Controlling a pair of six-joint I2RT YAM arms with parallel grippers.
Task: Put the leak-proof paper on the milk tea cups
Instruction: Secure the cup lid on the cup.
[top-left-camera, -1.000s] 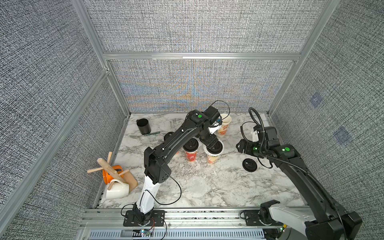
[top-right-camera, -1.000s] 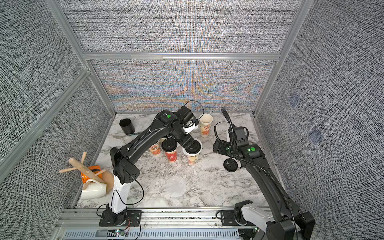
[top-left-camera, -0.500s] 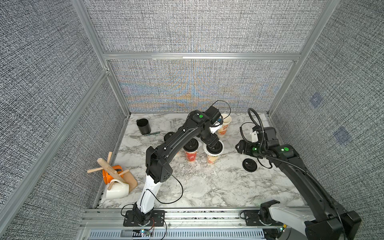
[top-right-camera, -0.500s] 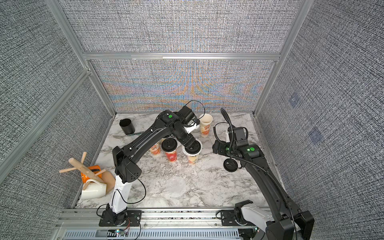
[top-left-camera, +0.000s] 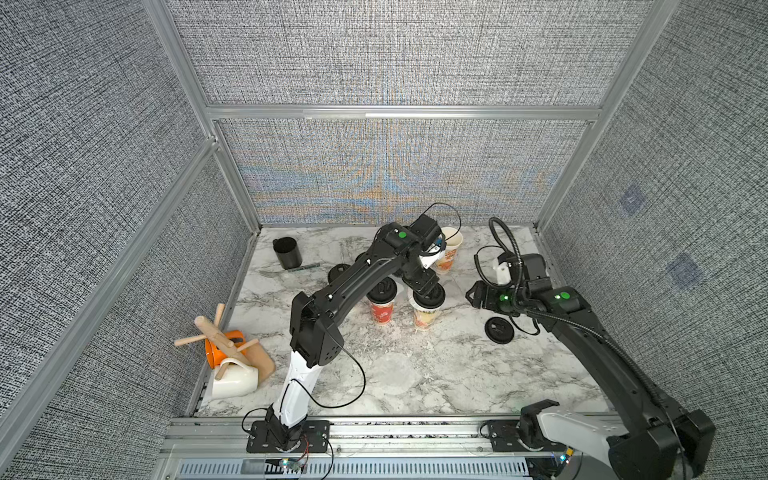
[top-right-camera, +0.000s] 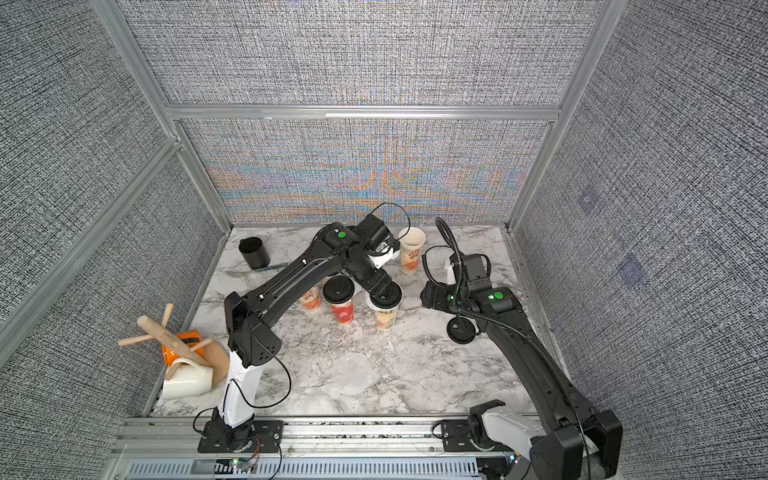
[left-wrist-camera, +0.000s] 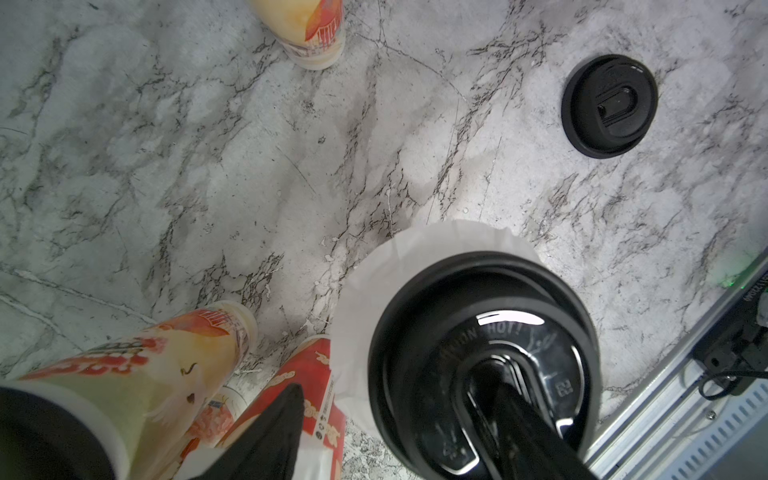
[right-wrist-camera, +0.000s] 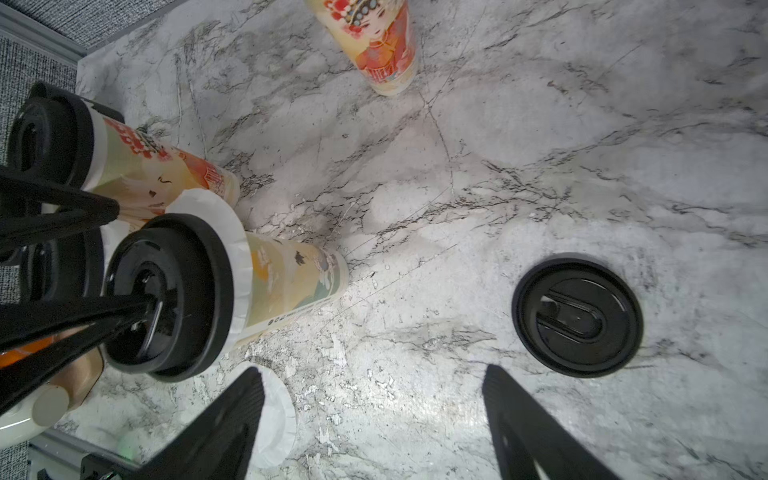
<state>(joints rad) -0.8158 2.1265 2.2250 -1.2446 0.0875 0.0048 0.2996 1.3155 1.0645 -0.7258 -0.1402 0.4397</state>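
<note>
1. capped cup (top-left-camera: 427, 316), mid-table: paper (left-wrist-camera: 395, 266) sits betw. rim & black lid (left-wrist-camera: 436, 311); frill sticks out all round, being wider than the mouth.
2. left gripper (left-wrist-camera: 395, 386): jaws apart, gripping nothing; one finger (left-wrist-camera: 523, 424) bears on the lid top, prob. to seat it over the paper, other finger hangs beside the cup.
3. right gripper (right-wrist-camera: 372, 374): spread wide, empty, high over the table; loose sheet (right-wrist-camera: 278, 419) lies flat by one finger — likely the next pick.
4. open cup (top-left-camera: 451, 249), back edge, right of centre: no paper yet.
5. spare lid (top-left-camera: 498, 330), nr right edge, apart from the cups — prob. waiting for the open cup.
6. lidded cup (top-left-camera: 381, 309), just beside item 1: paper under it not clear.
</note>
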